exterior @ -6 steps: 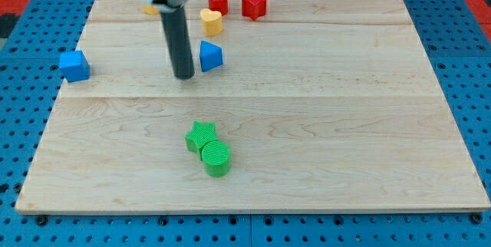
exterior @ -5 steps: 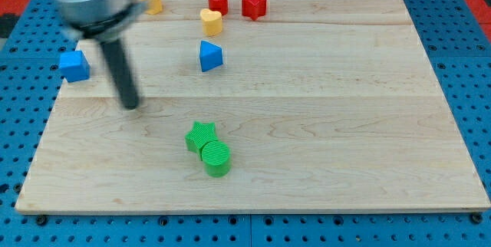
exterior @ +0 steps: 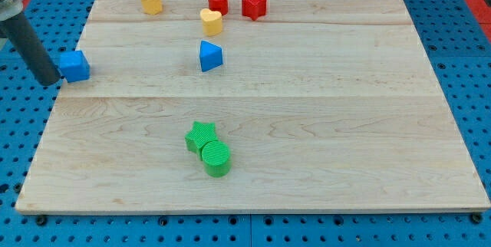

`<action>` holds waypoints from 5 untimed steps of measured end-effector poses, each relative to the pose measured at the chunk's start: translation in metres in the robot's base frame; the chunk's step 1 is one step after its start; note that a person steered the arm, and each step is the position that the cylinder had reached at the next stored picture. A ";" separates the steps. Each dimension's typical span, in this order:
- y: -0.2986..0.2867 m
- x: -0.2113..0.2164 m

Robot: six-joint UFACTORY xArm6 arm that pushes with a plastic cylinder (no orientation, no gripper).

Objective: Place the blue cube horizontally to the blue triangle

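Camera view: my tip [exterior: 49, 80], a bare rod holding nothing, stands just left of the blue cube [exterior: 74, 65] at frame left, with the blue triangle [exterior: 210, 55], apex pointing right, well to its right.

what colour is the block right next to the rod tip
Blue: the blue cube, beside my tip, in the camera view.

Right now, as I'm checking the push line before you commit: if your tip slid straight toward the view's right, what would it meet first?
My tip sits just left of the blue cube, so it would most likely meet that cube first. The blue triangle lies farther right on roughly the same row. Whether tip and cube already touch, I cannot tell.
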State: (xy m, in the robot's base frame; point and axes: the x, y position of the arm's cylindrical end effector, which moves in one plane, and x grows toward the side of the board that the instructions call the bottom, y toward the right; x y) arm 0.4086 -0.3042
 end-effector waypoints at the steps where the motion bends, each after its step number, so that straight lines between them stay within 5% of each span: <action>1: 0.002 -0.025; 5: 0.023 -0.042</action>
